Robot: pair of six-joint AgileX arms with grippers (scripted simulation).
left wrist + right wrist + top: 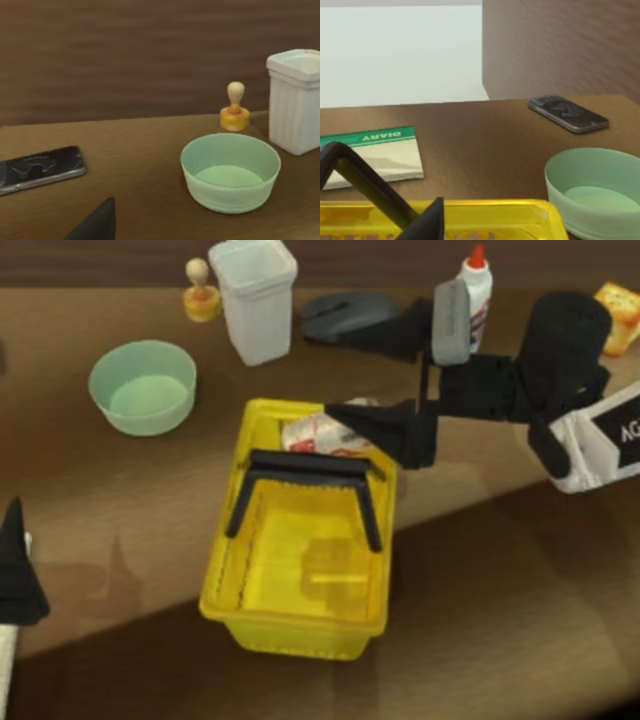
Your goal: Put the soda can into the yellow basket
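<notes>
- Top view, far left: the left pincer (18,565) sits parked at the worktop (480,570) edge, well apart from the work; I cannot tell how its fingers stand.
- Next comes the pale-green bowl (142,386), then the wooden stamp (201,292) and the tall white square cup (253,300) near the back edge.
- At centre stands the yellow basket (222,570), its black handles (305,475) raised across the opening.
- The soda can (322,432) lies over the basket's far end, pinched in the right pincer (352,422), which reaches in from the right.
- Risk, as I judge it: the can sits close to the far rim and just beside the handles, so letting go here could bounce it off either and out onto the worktop.
- Open room lies in the basket's near half, below the handles.
- Right of the basket, the computer mouse (345,315) and glue bottle (476,285) crowd the back edge.
</notes>
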